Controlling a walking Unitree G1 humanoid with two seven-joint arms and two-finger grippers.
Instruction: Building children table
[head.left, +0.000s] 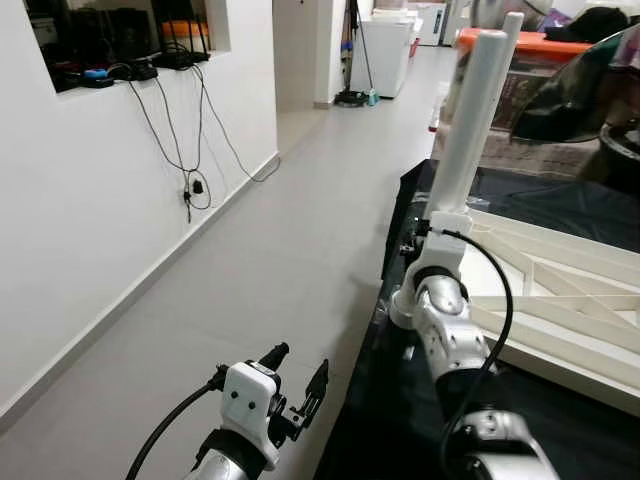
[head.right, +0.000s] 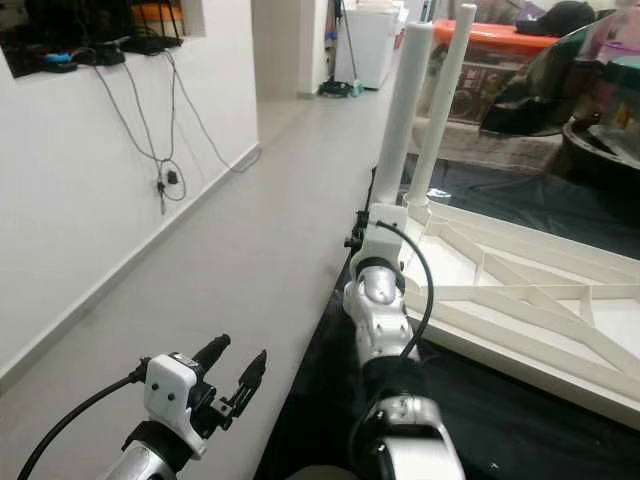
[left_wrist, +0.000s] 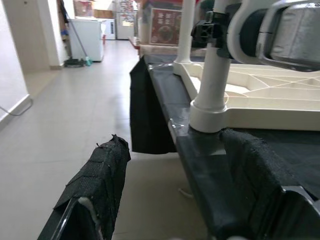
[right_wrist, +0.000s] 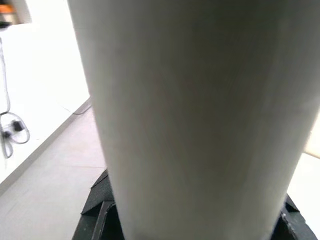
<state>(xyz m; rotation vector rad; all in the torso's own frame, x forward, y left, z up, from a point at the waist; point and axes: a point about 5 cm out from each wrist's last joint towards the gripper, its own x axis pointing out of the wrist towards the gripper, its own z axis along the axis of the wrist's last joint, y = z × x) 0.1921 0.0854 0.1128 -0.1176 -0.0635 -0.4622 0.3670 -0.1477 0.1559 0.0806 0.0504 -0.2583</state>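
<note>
Tabletop (head.right: 520, 300): white, ribbed underside up, lying flat on a black-covered table (head.right: 520, 420); its left edge runs along the table's left rim.
Near leg (head.right: 403, 110): white tube standing upright at the tabletop's near-left corner, base in a round socket (left_wrist: 210, 116).
Far leg (head.right: 440, 100): second white tube, upright just behind the first, at the next corner.
Right gripper (head.right: 380, 225): raised at the near leg's lower part; the wrist view looks straight onto the tube with black fingertips (right_wrist: 97, 212) at either side, pinching the leg.
Left gripper (head.left: 298, 380): low over the grey floor (head.left: 260, 260), left of the table and well apart from the parts; its two black fingers (left_wrist: 95, 185) spread, holding nothing.
Table cover (left_wrist: 145, 115): black cloth hanging over the corner toward the floor.
Wall side: white wall (head.left: 90, 200) with cables (head.left: 190, 150) dangling from a ledge to a plug.
Behind: orange-lidded box (head.left: 540, 45) and dark clutter beyond the table; white appliance (head.left: 385, 50) down the hallway.
</note>
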